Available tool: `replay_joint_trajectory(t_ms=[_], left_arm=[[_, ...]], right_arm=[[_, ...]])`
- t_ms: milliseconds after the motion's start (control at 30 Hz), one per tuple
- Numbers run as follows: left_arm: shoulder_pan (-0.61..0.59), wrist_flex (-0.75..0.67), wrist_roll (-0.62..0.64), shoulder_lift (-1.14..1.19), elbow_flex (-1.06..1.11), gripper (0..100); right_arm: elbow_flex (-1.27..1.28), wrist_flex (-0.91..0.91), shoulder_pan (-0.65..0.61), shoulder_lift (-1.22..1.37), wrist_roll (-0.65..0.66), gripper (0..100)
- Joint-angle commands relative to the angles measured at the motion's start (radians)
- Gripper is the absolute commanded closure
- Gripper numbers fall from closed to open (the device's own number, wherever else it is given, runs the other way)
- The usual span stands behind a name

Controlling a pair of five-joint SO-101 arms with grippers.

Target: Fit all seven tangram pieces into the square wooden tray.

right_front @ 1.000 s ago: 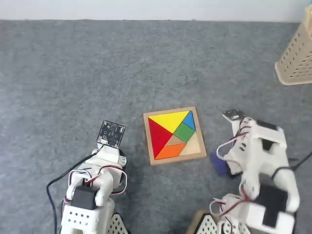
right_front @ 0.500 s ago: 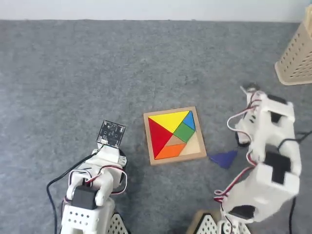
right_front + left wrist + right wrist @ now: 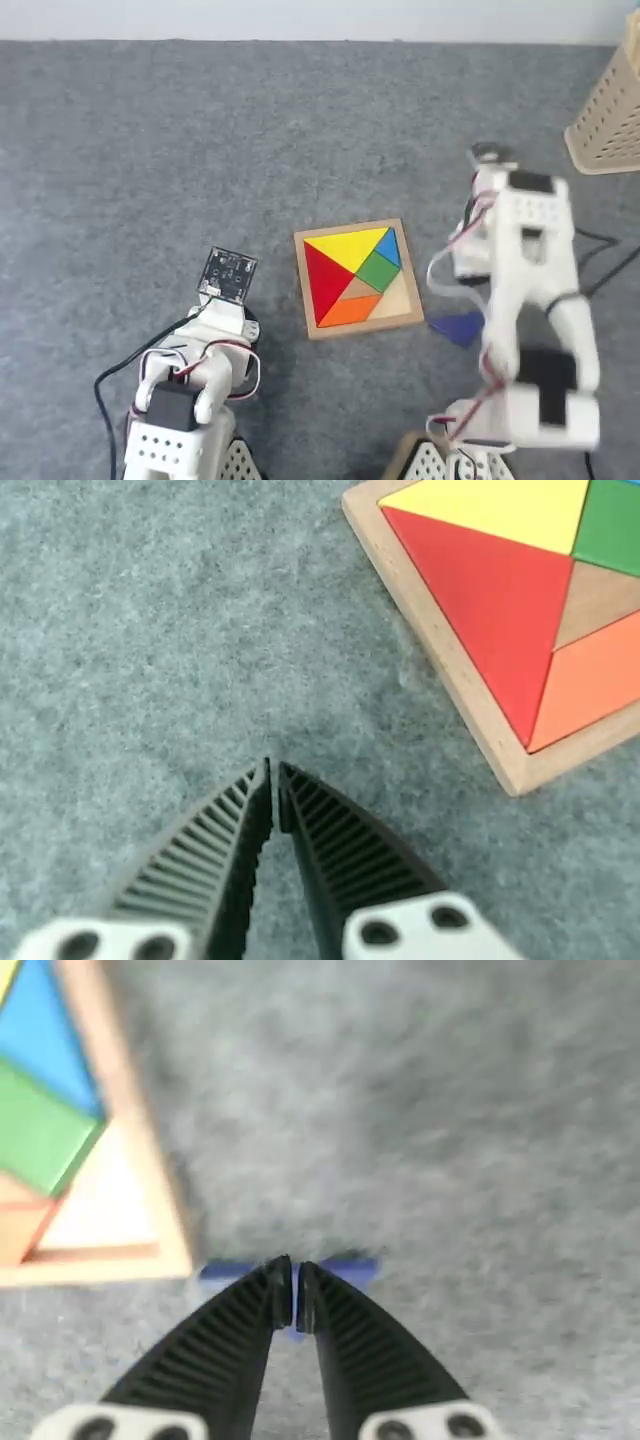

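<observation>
My rt arm (image 3: 525, 260) has swung back in toward the tray (image 3: 366, 327). Half a sec ago it stood further out at the right edge of the high view, and a sec ago it lay right over the last piece. That piece, the blue triangle (image 3: 460, 326), hasn't budged in the last half sec: flat on the carpet (image 3: 200, 150), just off the tray's lower-right corner, right of centre in frame. My rt gripper (image 3: 290, 1285) has its jaws closed to a sliver, tips right at the triangle's edge w/ blue showing between them; can't tell if I'm actually pinching it or only touching. Lt gripper (image 3: 273, 772) is closed on nothing, parked over bare carpet at lower left, same as before. Tray is unchanged too: six pieces in, w/ a pale triangular gap (image 3: 396, 294) at its lower right. So, as I read it, I'm lined up again for the final pick, and the slot is v. near. Risk: thin flat piece, easy to skid instead of lift.
</observation>
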Motion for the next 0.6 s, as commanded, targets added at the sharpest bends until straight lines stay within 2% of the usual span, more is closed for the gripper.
replay_joint_trajectory(t_ms=[0,100,167,567], left_arm=[[-0.006,0.006,0.009,-0.02,-0.018,99],[-0.006,0.006,0.009,-0.02,-0.018,99],[-0.006,0.006,0.009,-0.02,-0.018,99],[-0.006,0.006,0.009,-0.02,-0.018,99]], right_arm=[[0.195,-0.062,-0.05,-0.208,0.006,96.9],[0.213,-0.03,-0.059,-0.199,0.009,87.2],[0.21,-0.019,-0.054,-0.159,-0.04,82.3],[0.018,-0.024,-0.027,0.219,-0.39,80.6]])
